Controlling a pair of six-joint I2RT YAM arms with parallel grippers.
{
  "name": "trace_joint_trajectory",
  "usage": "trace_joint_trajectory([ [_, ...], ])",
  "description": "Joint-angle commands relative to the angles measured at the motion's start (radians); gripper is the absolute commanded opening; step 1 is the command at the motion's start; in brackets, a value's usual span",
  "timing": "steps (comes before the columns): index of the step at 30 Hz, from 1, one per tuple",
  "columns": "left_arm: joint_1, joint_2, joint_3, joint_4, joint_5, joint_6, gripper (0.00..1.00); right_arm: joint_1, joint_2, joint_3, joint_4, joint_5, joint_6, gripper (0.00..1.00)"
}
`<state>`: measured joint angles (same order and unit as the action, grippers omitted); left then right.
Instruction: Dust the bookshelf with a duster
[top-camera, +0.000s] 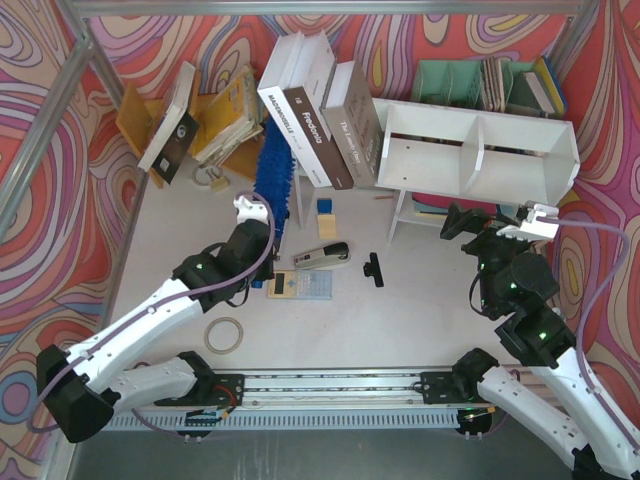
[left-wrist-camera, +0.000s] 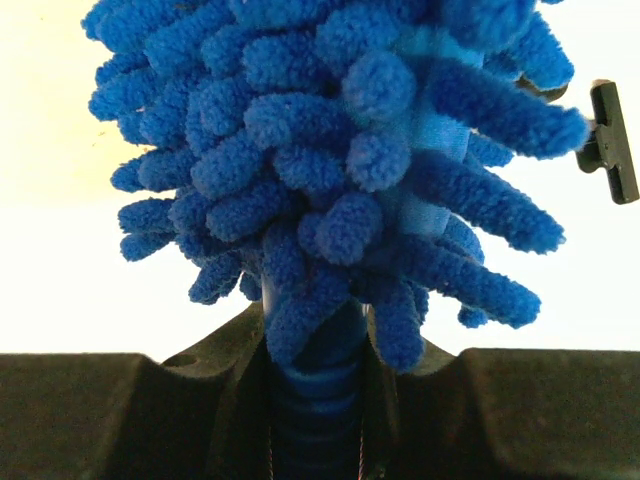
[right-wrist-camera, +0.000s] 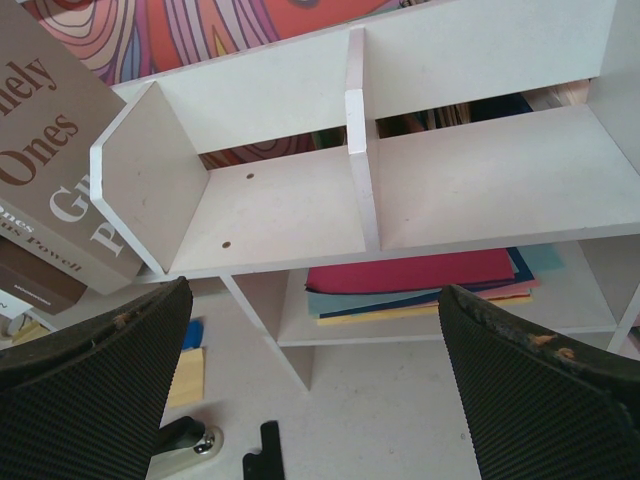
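The white bookshelf (top-camera: 480, 150) stands at the back right, and both of its compartments are bare. My left gripper (top-camera: 250, 208) is shut on the ribbed handle of the blue duster (top-camera: 273, 165). The duster's fluffy head points up and away, just left of the shelf and against the leaning books. In the left wrist view the duster (left-wrist-camera: 340, 150) fills the frame above the left gripper (left-wrist-camera: 318, 340). My right gripper (top-camera: 497, 218) hangs open in front of the shelf's right half with nothing between its fingers. Its wrist view looks into the bookshelf (right-wrist-camera: 290, 215) over the open right gripper (right-wrist-camera: 315, 300).
Large books (top-camera: 320, 120) lean on the shelf's left end. A stapler (top-camera: 322, 256), a black clip (top-camera: 374, 268), a calculator (top-camera: 298, 286) and a tape roll (top-camera: 224, 335) lie on the table. A teal organiser (top-camera: 480, 85) and an orange rack (top-camera: 215, 115) stand behind. Coloured folders (right-wrist-camera: 420, 275) lie under the shelf.
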<state>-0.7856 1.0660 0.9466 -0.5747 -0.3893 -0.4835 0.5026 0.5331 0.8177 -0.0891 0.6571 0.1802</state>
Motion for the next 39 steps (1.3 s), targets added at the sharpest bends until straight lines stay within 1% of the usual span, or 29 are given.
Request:
trace_joint_trajectory([
  [1,0.002,-0.014,0.022,0.040,-0.014,0.002,0.00,-0.004,0.003,-0.003,-0.004,0.009,-0.005,0.99],
  [6,0.002,-0.037,0.076,0.020,-0.010,0.020,0.00,-0.004,0.002,-0.003,-0.003,0.009,-0.006,0.99],
  [10,0.002,-0.036,0.077,0.020,-0.013,0.019,0.00,-0.004,0.001,-0.006,-0.004,0.008,0.000,0.99],
  [15,0.002,-0.005,0.016,0.035,-0.005,-0.014,0.00,-0.004,-0.004,-0.005,-0.006,0.008,-0.001,0.99],
  [19,0.002,0.004,-0.056,0.100,0.051,-0.075,0.00,-0.004,-0.002,-0.005,-0.008,0.008,0.001,0.99],
  [22,0.002,0.016,-0.087,0.123,0.068,-0.094,0.00,-0.004,-0.006,-0.005,-0.008,0.008,0.003,0.99],
  [25,0.002,0.011,-0.072,0.096,0.055,-0.081,0.00,-0.004,-0.007,-0.005,-0.007,0.008,-0.001,0.99],
  [33,0.002,-0.074,0.002,0.050,-0.031,-0.009,0.00,-0.004,-0.012,-0.007,-0.009,0.008,0.005,0.99],
  [39,0.002,-0.040,-0.021,0.060,-0.016,-0.030,0.00,-0.004,-0.015,-0.007,-0.008,0.012,0.002,0.99],
])
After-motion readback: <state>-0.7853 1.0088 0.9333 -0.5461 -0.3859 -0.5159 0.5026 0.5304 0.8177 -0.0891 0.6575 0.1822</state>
